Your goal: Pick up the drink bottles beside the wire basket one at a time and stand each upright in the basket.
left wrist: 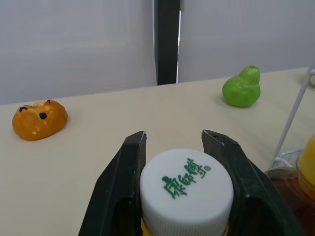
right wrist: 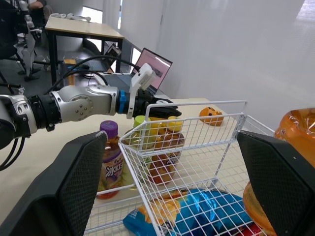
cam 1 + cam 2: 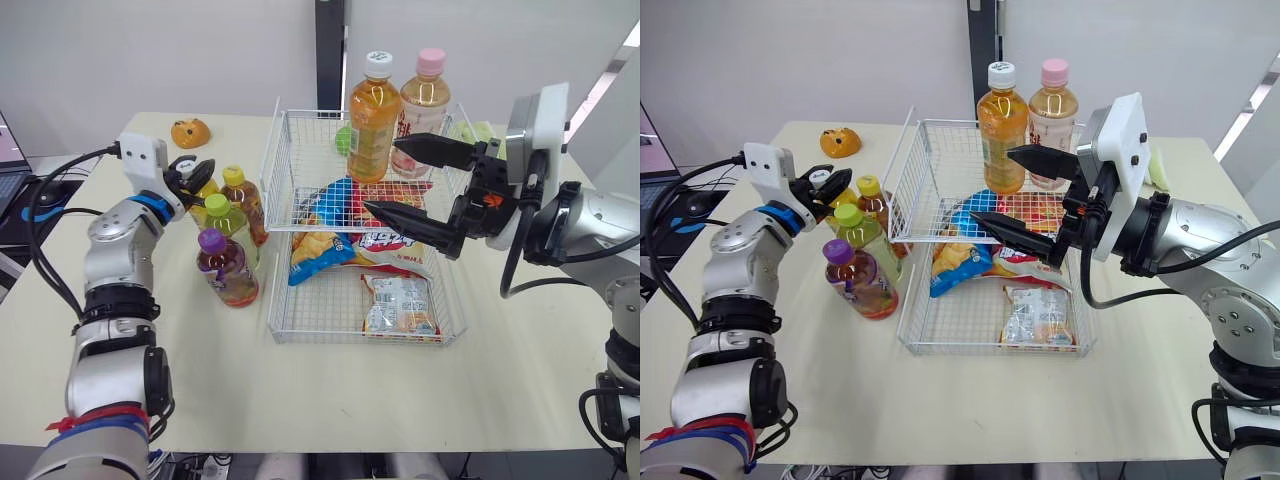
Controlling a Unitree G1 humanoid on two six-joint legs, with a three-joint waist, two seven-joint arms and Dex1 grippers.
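Beside the wire basket (image 3: 350, 340), the eye views show the left gripper (image 3: 190, 175) at the white cap (image 3: 186, 163) of the yellow bottle (image 3: 205, 190) and the right gripper (image 3: 382, 175) wide open above the basket. Left wrist view: both fingers (image 1: 123, 182) pinch that cap. Right wrist view: spread fingers (image 2: 74, 187) frame the basket's rim.
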